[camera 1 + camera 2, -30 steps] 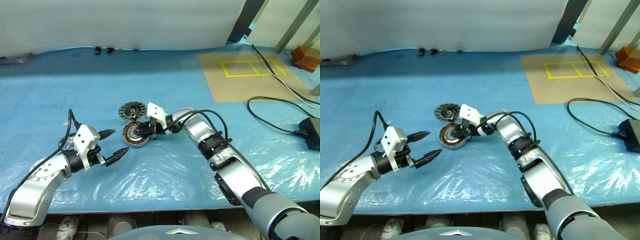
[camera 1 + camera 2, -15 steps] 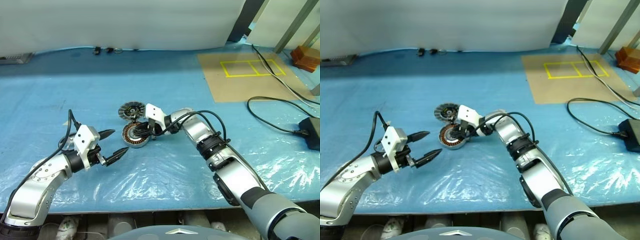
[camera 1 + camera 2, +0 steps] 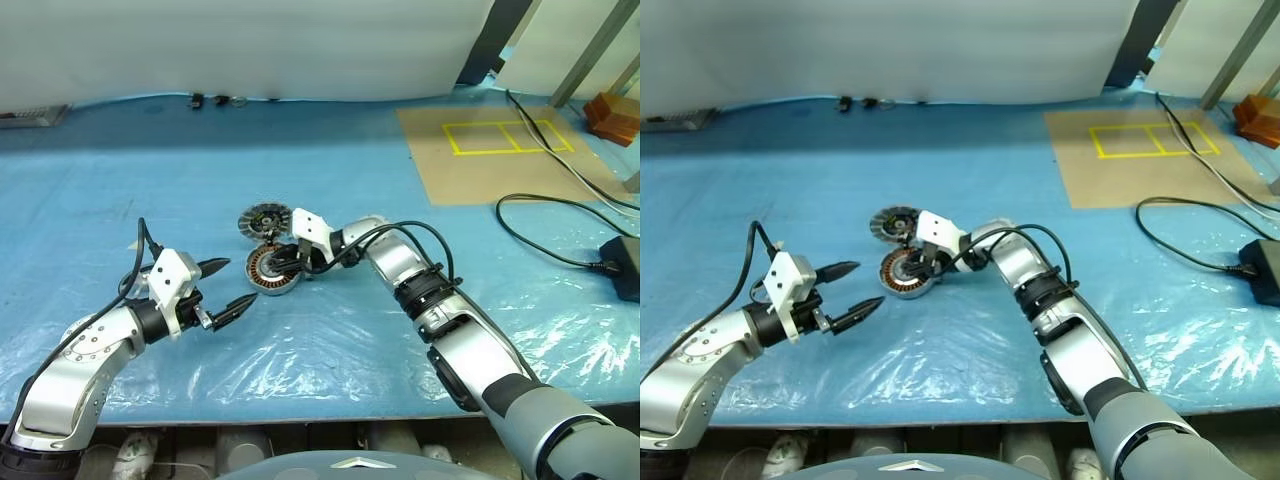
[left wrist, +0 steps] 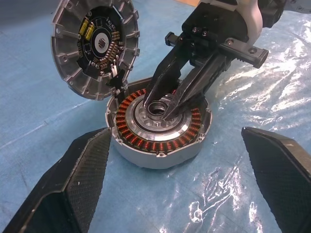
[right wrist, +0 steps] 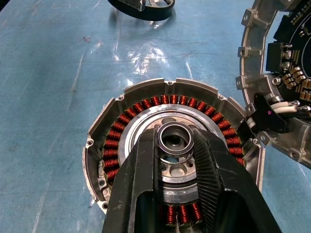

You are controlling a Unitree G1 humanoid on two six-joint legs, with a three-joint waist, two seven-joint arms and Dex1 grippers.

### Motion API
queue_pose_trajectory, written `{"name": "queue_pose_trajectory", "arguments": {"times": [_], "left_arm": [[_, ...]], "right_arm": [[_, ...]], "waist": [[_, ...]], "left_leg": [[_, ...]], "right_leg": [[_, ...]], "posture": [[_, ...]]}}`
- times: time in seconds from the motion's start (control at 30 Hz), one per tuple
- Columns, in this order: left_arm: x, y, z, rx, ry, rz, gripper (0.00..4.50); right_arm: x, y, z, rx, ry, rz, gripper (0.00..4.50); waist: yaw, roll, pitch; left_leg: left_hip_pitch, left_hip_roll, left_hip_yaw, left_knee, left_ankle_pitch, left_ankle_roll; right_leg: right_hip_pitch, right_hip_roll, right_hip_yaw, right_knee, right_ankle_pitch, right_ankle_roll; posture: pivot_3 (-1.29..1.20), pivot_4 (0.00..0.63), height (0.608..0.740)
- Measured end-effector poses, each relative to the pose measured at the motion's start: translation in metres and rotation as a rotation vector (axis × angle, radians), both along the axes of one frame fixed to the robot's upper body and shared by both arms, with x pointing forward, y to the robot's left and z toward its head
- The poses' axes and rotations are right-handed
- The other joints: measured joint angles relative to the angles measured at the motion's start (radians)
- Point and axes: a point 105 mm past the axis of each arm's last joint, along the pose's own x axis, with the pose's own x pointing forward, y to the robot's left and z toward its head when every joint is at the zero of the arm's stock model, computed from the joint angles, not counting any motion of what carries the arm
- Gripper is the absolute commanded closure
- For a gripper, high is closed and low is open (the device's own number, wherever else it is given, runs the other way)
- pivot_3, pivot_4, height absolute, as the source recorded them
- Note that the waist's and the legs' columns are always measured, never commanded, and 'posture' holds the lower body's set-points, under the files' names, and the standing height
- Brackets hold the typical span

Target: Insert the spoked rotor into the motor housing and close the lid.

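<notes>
You are looking down on a table wrapped in blue plastic sheeting that wrinkles and glares toward the near edge, with a white wall behind it and dark uprights at the back right. At about 1 o'clock from the middle of the table lies a brown board marked with a yellow taped rectangle; black cables loop across the right side to a dark box at 3 o'clock, and a wooden block sits in the far right corner. A few small dark bits lie by the back edge at 11 o'clock. Near the centre sits the motor housing, open side up, copper windings showing around its hub. The lid leans tilted against its rim at 11 o'clock, circuit side visible. The right tool reaches over the housing, its fingers pinching the raised ring of the hub. The left tool hovers off at 8 o'clock from the housing, fingers spread wide apart and empty.
</notes>
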Motion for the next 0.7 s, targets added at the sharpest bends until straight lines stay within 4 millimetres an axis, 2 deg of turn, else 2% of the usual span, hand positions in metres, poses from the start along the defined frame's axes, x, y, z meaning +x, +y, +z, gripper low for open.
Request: {"name": "queue_pose_trajectory", "arguments": {"times": [0.17, 0.23, 0.37, 0.47, 0.5, 0.7], "left_arm": [[0.001, -0.002, -0.001, -0.003, 0.001, -0.007, 0.0], [0.001, -0.003, -0.001, -0.004, 0.003, -0.009, 0.0], [0.002, -0.002, -0.003, -0.006, 0.008, -0.006, 0.0], [0.002, -0.002, -0.004, -0.009, 0.013, -0.003, 0.0], [0.003, -0.002, -0.004, -0.009, 0.012, -0.003, 0.0], [0.005, -0.003, -0.001, -0.009, 0.001, -0.007, 0.0]], "right_arm": [[0.0, -0.003, -0.001, -0.008, 0.001, 0.003, 1.08], [0.0, -0.003, -0.001, -0.008, 0.003, 0.003, 0.55], [0.0, -0.003, 0.001, 0.001, 0.021, -0.002, 0.56], [0.001, -0.005, 0.003, 0.036, 0.098, -0.033, 0.56], [0.0, -0.005, 0.003, 0.051, 0.136, -0.038, 1.31], [-0.003, -0.004, 0.012, 0.095, 0.189, -0.024, 3.34]], "waist": [[0.0, 0.0, 0.0], [0.0, 0.0, 0.0], [0.001, 0.0, 0.0], [0.001, 0.0, 0.0], [0.001, 0.0, 0.0], [0.001, 0.0, 0.0]], "left_leg": [[0.0, 0.0, 0.0, 0.0, 0.0, 0.0], [0.0, 0.0, 0.0, 0.0, 0.0, 0.0], [0.0, 0.0, 0.0, 0.0, 0.0, 0.0], [0.0, 0.0, 0.0, 0.0, 0.0, 0.0], [0.0, 0.0, 0.0, 0.0, 0.0, 0.001], [0.0, 0.0, 0.0, 0.0, 0.0, 0.001]], "right_leg": [[0.001, 0.0, 0.0, 0.001, 0.0, 0.0], [0.001, 0.0, 0.0, 0.001, 0.0, 0.0], [0.0, 0.0, 0.0, 0.0, 0.0, 0.0], [0.0, 0.0, 0.0, 0.0, 0.0, 0.0], [0.0, 0.0, 0.0, 0.0, 0.0, 0.0], [-0.001, 0.0, 0.0, 0.0, 0.0, 0.0]], "posture": [[0.0, 0.15, 0.74], [0.0, 0.15, 0.74], [0.0, 0.15, 0.74], [0.0, 0.15, 0.74], [0.0, 0.15, 0.74], [0.0, 0.15, 0.74]]}}
